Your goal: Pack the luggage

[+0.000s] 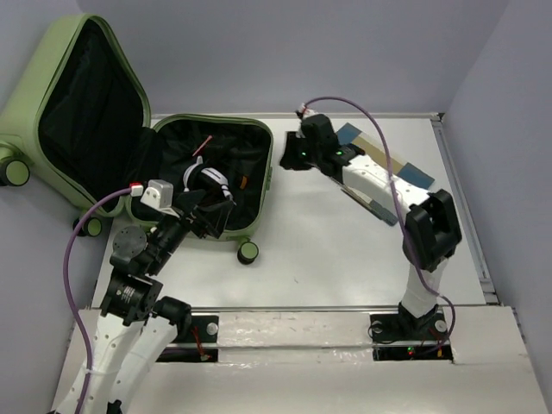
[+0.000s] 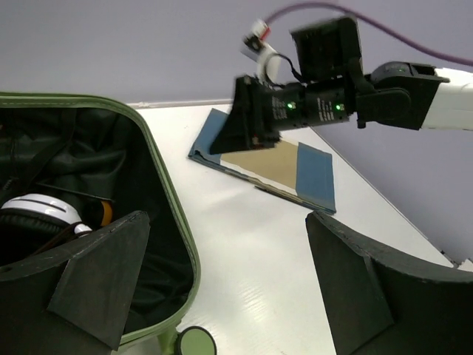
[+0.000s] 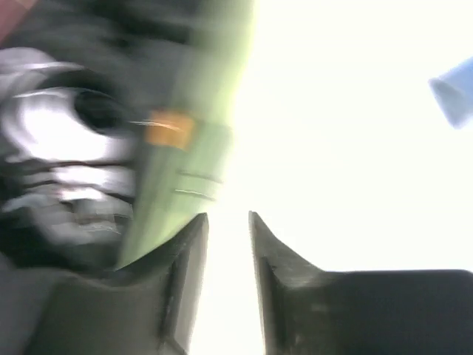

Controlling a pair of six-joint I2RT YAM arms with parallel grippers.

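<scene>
The luggage [image 1: 269,172] lies open at the table's left, its olive lid [image 1: 52,60] propped up and its black-lined base flat. White and black headphones [image 1: 207,179] lie in the base. My left gripper [image 1: 207,216] hangs wide open over the base's near right corner, with nothing between its fingers; its wrist view shows the green rim [image 2: 166,200] and the headphones [image 2: 41,207]. My right gripper [image 1: 291,158] hovers just right of the luggage's far right wall. Its jaws [image 3: 228,216] stand slightly apart and empty, beside the blurred green wall [image 3: 199,111].
A flat blue and tan book [image 1: 379,155] lies on the white table under the right arm, also seen in the left wrist view [image 2: 273,163]. A luggage wheel [image 1: 248,252] sticks out at the base's near right corner. Grey walls close in behind and right.
</scene>
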